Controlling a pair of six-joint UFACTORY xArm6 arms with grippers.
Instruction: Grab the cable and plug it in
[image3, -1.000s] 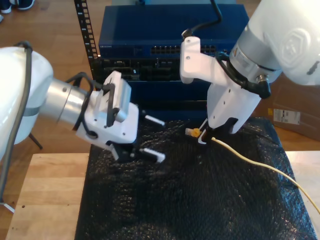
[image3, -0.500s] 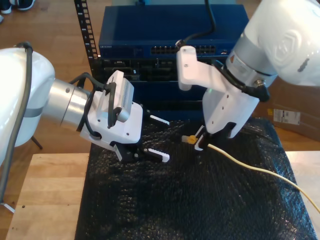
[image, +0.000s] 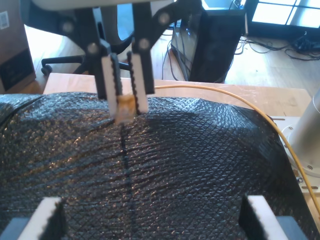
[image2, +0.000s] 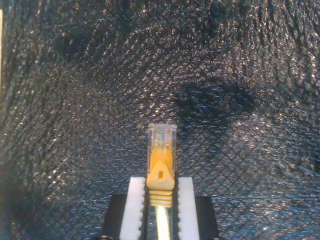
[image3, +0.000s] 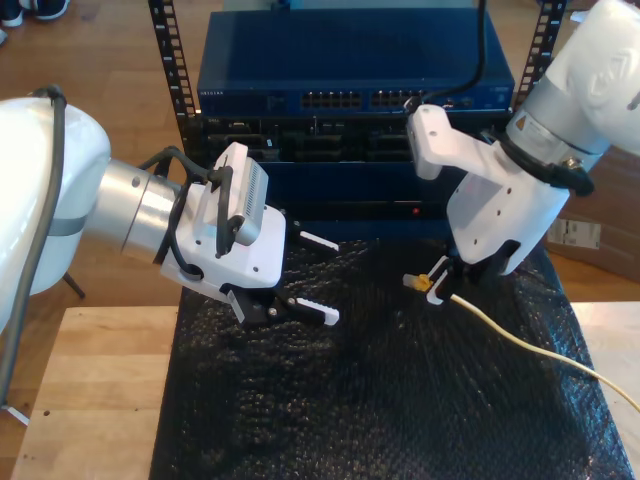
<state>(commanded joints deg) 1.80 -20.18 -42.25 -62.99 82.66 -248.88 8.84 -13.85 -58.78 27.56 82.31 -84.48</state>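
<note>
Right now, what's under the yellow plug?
Under the plug, held by my second gripper, is the black bubbly mat. What the mat covers beneath is hidden.

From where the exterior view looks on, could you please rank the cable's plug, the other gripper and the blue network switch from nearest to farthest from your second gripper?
1. The cable's plug, clamped in my second gripper and pointing toward the exterior view's left.
2. My first gripper, open, over the black mat toward the exterior view's left.
3. The blue network switch, in the rack behind, at the exterior view's top.
</note>
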